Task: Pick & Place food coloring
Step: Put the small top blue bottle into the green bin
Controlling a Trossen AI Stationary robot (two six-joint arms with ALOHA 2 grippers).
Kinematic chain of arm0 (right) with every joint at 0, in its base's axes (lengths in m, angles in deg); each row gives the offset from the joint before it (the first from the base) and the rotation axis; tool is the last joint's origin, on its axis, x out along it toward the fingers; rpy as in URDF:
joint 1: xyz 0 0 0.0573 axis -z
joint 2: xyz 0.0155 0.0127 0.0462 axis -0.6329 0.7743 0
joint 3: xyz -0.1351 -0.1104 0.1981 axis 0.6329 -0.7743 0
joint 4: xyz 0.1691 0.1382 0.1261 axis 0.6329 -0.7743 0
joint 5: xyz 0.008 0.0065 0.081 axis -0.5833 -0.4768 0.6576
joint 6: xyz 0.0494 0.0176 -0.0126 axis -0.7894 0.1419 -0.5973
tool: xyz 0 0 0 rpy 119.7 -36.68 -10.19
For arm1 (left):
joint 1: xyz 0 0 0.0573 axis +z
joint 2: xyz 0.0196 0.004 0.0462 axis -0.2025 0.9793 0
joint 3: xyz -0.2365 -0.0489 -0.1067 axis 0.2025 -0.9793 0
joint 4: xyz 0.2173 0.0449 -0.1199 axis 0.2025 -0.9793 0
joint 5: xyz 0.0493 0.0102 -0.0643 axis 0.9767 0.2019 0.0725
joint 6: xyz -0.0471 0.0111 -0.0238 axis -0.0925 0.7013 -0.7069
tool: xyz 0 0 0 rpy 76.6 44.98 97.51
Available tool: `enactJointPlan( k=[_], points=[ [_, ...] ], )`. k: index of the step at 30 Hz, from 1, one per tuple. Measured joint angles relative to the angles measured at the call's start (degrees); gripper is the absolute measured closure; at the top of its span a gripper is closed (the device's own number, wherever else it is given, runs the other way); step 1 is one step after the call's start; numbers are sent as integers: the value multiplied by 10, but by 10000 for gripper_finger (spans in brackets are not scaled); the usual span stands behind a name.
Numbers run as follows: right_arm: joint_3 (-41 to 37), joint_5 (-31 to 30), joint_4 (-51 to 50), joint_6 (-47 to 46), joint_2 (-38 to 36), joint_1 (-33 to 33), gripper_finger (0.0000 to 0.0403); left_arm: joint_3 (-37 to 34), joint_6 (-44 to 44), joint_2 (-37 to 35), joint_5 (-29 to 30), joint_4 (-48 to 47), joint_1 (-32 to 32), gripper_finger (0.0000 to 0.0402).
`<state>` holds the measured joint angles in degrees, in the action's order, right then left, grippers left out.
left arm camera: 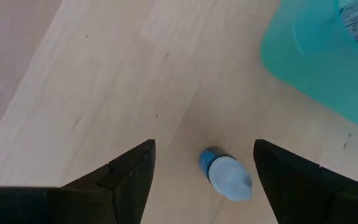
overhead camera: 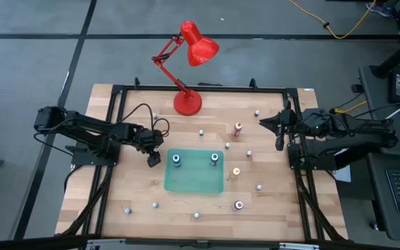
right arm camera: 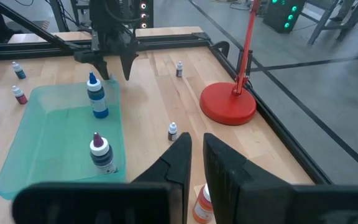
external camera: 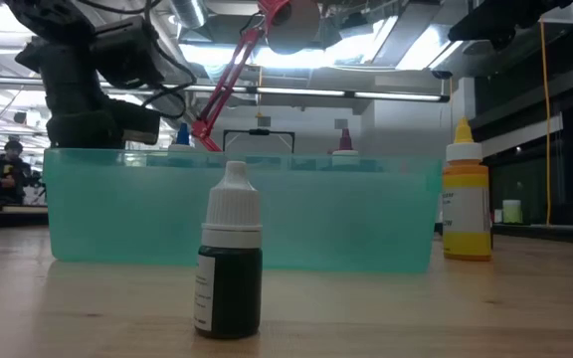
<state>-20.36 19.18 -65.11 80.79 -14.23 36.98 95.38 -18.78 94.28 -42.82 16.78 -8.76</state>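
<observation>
The food coloring bottles stand upright and scattered over the wooden table. A green tray (overhead camera: 194, 182) holds two larger bottles, one blue-tipped and one purple-tipped. My left gripper (overhead camera: 153, 158) hangs open at the tray's left edge, pointing down. In the left wrist view a tiny blue bottle with a pale cap (left arm camera: 224, 175) stands on the table between the open fingers (left arm camera: 204, 168), touching neither. My right gripper (overhead camera: 280, 132) waits shut at the table's right side, its fingers (right arm camera: 196, 155) above an orange bottle (right arm camera: 201, 202).
A red desk lamp (overhead camera: 188, 103) stands at the far edge. Loose bottles: red-orange (overhead camera: 237, 128), yellow-orange (overhead camera: 235, 172), purple (overhead camera: 239, 205), and several tiny ones along the near edge (overhead camera: 155, 205). A dark bottle (external camera: 229, 268) stands close in front of the tray (external camera: 237, 219).
</observation>
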Motion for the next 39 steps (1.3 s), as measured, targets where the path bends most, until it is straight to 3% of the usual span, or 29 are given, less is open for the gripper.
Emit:
enactJointPlan(
  k=[19, 26, 31, 39],
  points=[
    [0, 0, 0, 0, 0, 0, 357, 0, -30, 0, -48, -6, -8, 298],
    [0, 0, 0, 0, 0, 0, 357, 15, -32, -2, -62, -10, -39, 334],
    [0, 0, 0, 0, 0, 0, 357, 71, -32, -14, -62, -58, -58, 331],
    [0, 0, -2, -1, 0, 0, 357, 243, -16, -31, -61, -179, -113, 332]
  ],
)
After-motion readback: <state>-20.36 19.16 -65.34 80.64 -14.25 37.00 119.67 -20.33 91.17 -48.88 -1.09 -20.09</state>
